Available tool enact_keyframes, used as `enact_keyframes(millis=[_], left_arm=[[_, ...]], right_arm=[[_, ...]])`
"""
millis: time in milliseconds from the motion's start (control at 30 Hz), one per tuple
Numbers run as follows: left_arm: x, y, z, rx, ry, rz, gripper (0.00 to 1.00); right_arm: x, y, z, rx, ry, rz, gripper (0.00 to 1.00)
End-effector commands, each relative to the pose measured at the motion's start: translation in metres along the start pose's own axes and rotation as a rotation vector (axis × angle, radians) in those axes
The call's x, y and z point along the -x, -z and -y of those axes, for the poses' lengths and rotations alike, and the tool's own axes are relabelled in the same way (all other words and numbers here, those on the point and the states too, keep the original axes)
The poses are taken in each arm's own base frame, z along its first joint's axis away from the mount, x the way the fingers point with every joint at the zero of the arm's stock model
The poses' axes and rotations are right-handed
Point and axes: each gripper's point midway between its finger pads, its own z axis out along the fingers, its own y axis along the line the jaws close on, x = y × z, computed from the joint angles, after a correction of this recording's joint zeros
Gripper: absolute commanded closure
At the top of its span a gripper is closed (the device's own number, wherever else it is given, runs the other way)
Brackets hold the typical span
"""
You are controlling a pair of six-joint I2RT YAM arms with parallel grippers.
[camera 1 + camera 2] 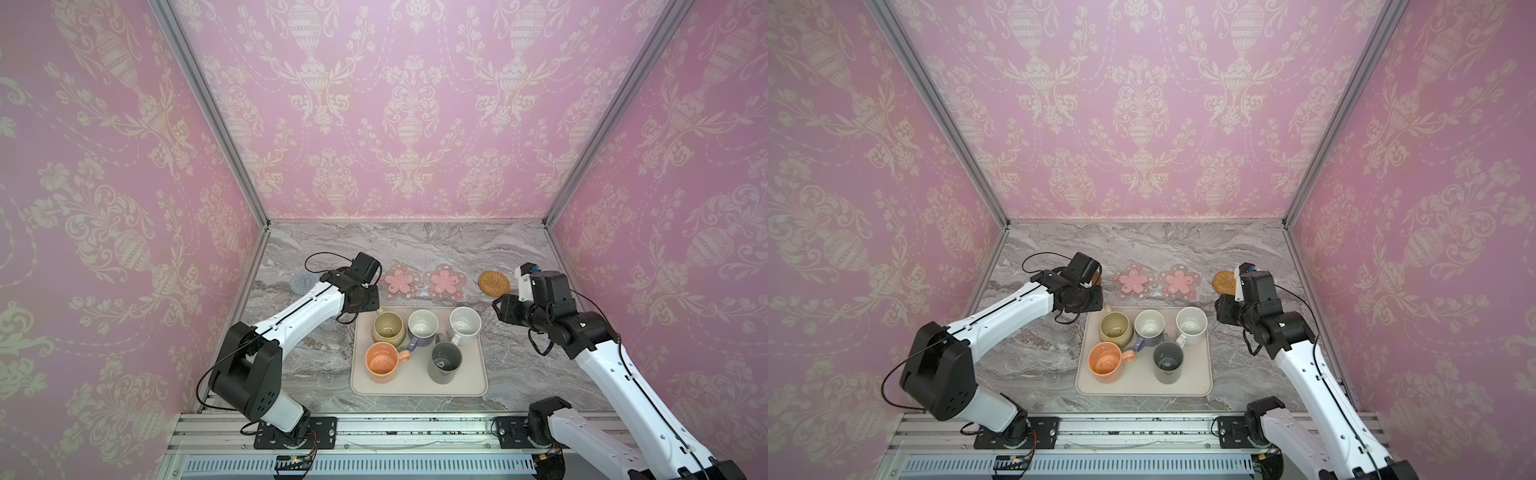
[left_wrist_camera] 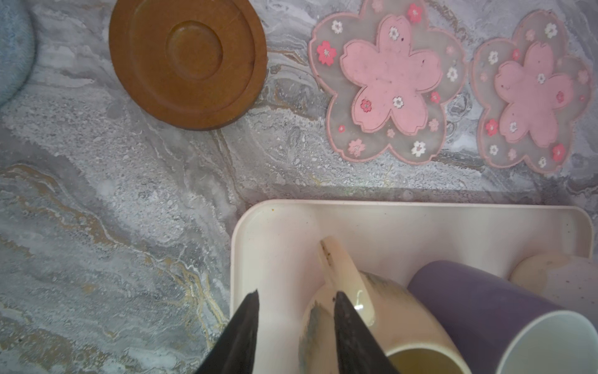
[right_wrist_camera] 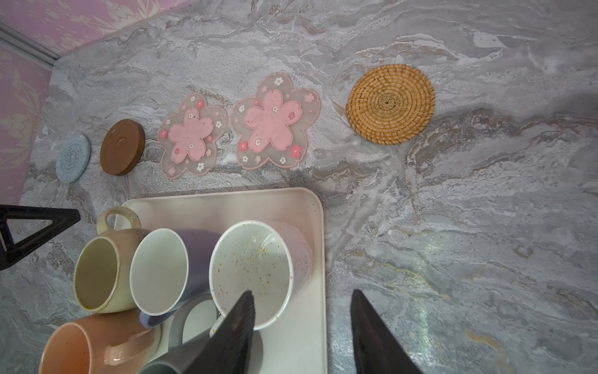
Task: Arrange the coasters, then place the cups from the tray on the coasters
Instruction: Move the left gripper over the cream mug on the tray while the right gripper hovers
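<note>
Left wrist view: hovering the left hand (image 2: 296, 293) over a corner of the tray (image 2: 420, 226), partly open, showing tray floor and part of the olive-yellow cup's side between the fingers and gripping nothing. Setting one finger (image 2: 352, 330) right beside the handle of the olive-yellow cup (image 2: 404, 330); unable to tell about contact. Looking across the counter (image 2: 129, 226) to the brown coaster (image 2: 187, 61), well apart from that hand.

Right wrist view: holding the right hand (image 3: 301, 291) open, high over the counter, to the right of the tray and the white speckled cup (image 3: 252, 259); not clamping it.

Seeing all five cups standing upright in the tray, with the lavender cup (image 1: 422, 326) between those two and the peach-orange cup (image 1: 382, 361) and dark grey cup (image 1: 445, 361) nearer the arm bases.

Finding a row on the counter beyond the tray: blue-grey coaster (image 3: 72, 158), brown coaster, pink flower coaster (image 3: 191, 136), second pink flower coaster (image 3: 275, 121), rattan coaster (image 3: 390, 103), none carrying a cup.
</note>
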Motion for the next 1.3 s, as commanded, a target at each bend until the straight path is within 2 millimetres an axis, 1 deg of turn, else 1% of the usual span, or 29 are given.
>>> enact_keyframes(millis=[0, 233, 400, 667, 967, 1267], left_arm=[[0.009, -0.001, 0.013, -0.018, -0.009, -0.002, 0.58], [0.000, -0.019, 0.012, -0.005, -0.017, -0.052, 0.59], [0.000, -0.021, 0.013, -0.007, -0.018, -0.055, 0.59], [-0.008, -0.028, 0.009, 0.007, -0.021, -0.082, 0.58], [-0.012, -0.016, -0.005, 0.057, -0.047, -0.068, 0.58], [-0.021, -0.012, -0.013, 0.083, -0.064, -0.093, 0.58]], right_arm=[[-0.004, 0.002, 0.002, -0.010, -0.014, 0.001, 0.50], [-0.002, -0.004, -0.003, 0.008, -0.027, -0.005, 0.50], [-0.002, -0.006, -0.005, 0.007, -0.024, -0.007, 0.50], [-0.002, -0.009, -0.004, -0.003, -0.014, -0.012, 0.49], [-0.001, -0.016, -0.009, 0.012, -0.021, -0.018, 0.49], [0.001, -0.020, -0.015, 0.019, -0.015, -0.026, 0.49]])
